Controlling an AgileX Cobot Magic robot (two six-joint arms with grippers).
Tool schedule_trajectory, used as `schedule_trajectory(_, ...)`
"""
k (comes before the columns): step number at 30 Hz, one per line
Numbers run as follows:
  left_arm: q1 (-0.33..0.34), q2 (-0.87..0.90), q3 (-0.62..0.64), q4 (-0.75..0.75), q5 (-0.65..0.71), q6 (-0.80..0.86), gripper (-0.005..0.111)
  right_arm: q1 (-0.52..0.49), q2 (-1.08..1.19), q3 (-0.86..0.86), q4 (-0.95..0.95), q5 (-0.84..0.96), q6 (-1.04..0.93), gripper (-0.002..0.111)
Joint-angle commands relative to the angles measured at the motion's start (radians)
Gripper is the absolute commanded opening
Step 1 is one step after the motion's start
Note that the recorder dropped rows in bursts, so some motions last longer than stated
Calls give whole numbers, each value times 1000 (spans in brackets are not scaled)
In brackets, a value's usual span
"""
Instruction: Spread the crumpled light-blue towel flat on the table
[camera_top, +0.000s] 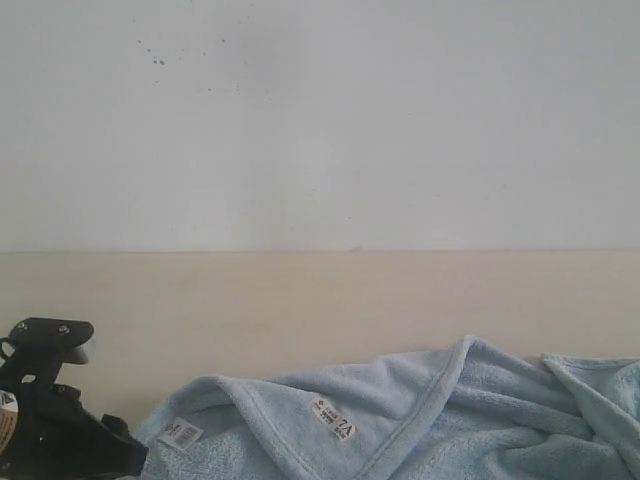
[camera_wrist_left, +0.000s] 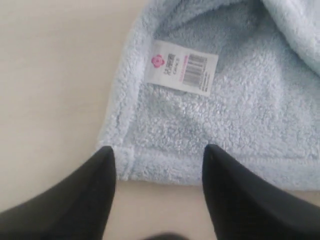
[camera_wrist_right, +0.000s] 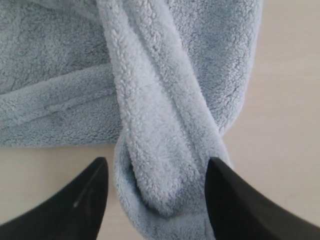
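The light-blue towel (camera_top: 450, 420) lies crumpled along the near edge of the beige table (camera_top: 300, 300), with folds running across it and a white label (camera_top: 333, 420) on a turned-over flap. In the left wrist view, my left gripper (camera_wrist_left: 159, 148) is open just over a hemmed towel corner (camera_wrist_left: 150, 160) that lies flat and carries a barcode label (camera_wrist_left: 182, 74). The towel's hemmed edge shows between its fingers. My right gripper (camera_wrist_right: 157, 160) is open astride a thick rolled fold of towel (camera_wrist_right: 165, 150), with a gap on one side. It is out of the exterior view.
The left arm's black body (camera_top: 50, 420) sits at the lower left of the exterior view, beside the towel's left corner. A pale wall (camera_top: 320, 120) rises behind the table's far edge. Bare table (camera_top: 250, 310) lies beyond the towel.
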Motion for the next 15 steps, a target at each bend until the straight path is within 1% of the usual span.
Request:
schedule_trajectory(1, -22, 6, -41, -1, 18, 13, 52, -3, -9, 4, 2, -15, 4, 55)
schedule_trajectory(6, -30, 36, -63, -1, 95, 51, 52, -3, -9, 4, 5, -3, 4, 55)
schedule_trajectory(15, -30, 156, -71, -1, 84, 62, 52, -3, -9, 4, 9, -3, 4, 55)
